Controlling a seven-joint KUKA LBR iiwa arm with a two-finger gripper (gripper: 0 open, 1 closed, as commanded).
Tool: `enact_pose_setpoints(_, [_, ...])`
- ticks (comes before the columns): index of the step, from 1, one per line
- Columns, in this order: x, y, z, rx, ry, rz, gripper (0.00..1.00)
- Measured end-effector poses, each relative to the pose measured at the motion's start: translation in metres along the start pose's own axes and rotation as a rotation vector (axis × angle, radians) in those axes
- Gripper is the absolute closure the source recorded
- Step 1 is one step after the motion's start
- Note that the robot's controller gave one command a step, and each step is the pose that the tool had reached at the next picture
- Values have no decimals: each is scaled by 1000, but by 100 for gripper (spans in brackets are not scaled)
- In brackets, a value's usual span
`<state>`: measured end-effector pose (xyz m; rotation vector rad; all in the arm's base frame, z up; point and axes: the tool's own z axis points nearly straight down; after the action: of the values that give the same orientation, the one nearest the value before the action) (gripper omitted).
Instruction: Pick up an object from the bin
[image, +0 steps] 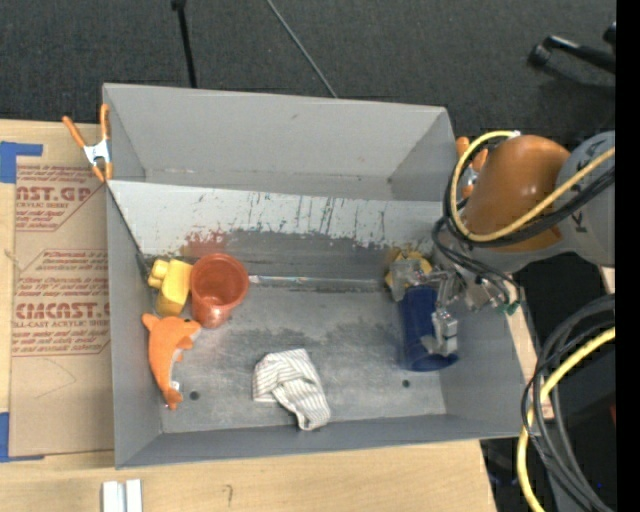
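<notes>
Gripper (441, 328) sits low at the right end of the bin (300, 140), against 1 blue cup-like thing (413, 330), prob. lined up for a grab. Open or closed: can't tell. Orange cup (220, 285) & striped cloth (290, 388) lie well apart, out of the way.

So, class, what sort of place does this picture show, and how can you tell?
Probably a robotics lab's grasping test rig: a cabled arm's gripper hangs inside a grey metal bin of unrelated odds: an orange cup, a crumpled cloth.

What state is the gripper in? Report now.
Gripper: open or shut cannot be told; it is down at the blue container on the right side of the bin.
</notes>
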<state>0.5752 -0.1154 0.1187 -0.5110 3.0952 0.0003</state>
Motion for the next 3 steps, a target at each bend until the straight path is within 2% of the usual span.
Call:
enact_pose_setpoints(1, [-13,35,22,1,-1,-85,0])
enact_pose_setpoints(2, [-16,67,39,-2,2,-18,0])
enact_pose_setpoints(3, [-17,72,41,-2,4,26,0])
